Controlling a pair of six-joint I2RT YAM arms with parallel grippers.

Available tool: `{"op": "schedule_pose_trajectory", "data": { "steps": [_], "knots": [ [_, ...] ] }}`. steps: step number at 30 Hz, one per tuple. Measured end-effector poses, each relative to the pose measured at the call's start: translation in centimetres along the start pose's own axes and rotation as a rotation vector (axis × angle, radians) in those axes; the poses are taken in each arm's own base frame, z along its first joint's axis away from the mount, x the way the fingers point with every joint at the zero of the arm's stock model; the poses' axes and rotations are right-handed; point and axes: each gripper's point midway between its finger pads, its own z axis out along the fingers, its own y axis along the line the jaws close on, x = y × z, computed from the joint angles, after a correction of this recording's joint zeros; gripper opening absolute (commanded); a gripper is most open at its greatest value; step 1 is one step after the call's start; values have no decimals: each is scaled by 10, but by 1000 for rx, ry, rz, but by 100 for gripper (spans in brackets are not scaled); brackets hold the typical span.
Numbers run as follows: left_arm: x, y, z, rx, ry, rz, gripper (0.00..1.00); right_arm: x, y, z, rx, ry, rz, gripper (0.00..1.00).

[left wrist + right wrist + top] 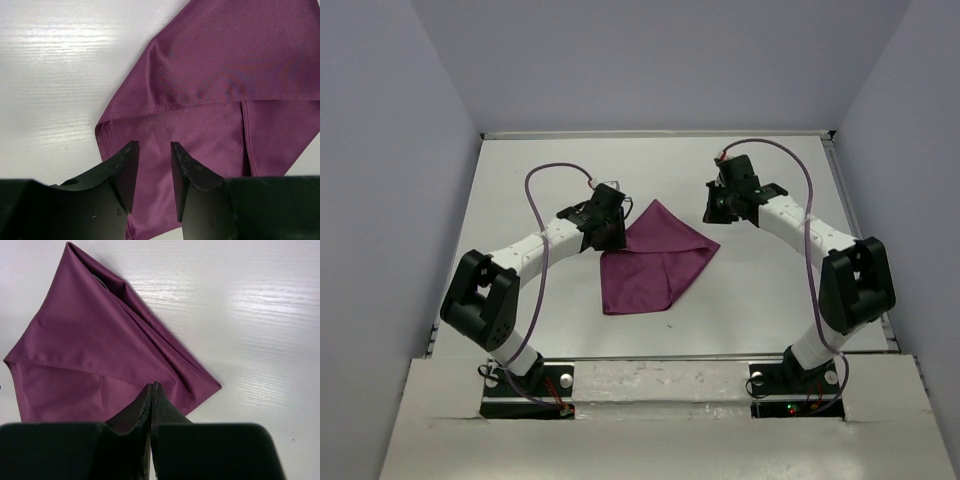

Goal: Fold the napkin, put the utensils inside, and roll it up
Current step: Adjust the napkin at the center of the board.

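The plum-purple napkin (655, 260) lies folded flat on the white table, with flaps overlapping and hemmed edges showing. It also shows in the left wrist view (220, 75) and the right wrist view (85, 345). My left gripper (611, 226) is open and empty; in its wrist view (154, 146) the jaws stand apart just over the napkin's left corner. My right gripper (714, 206) is shut with nothing between its jaws; in its wrist view (152, 386) it hangs above the napkin's right edge. No utensils are clearly visible; only a thin dark sliver (100, 281) shows at a fold near the far corner.
The white table (760, 290) is walled by grey panels at the left, right and back. Purple cables (535, 190) loop over both arms. The arm bases sit on the near ledge (660, 385).
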Motion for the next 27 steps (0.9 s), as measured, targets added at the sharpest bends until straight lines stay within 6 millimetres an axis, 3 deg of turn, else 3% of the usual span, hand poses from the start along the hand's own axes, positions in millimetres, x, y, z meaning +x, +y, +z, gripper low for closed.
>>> {"op": "schedule_pose_trajectory", "data": {
  "steps": [9,13,22,27],
  "knots": [
    [1,-3,0,6,1,-1,43,36,8,28,-38,124,-9,1],
    [6,-6,0,15,11,9,43,41,10,30,-53,142,-18,1],
    [69,-7,-5,40,141,88,43,55,1,44,-14,187,-24,1],
    [83,-2,-3,36,171,92,43,56,-5,47,13,187,-25,1]
  ]
}}
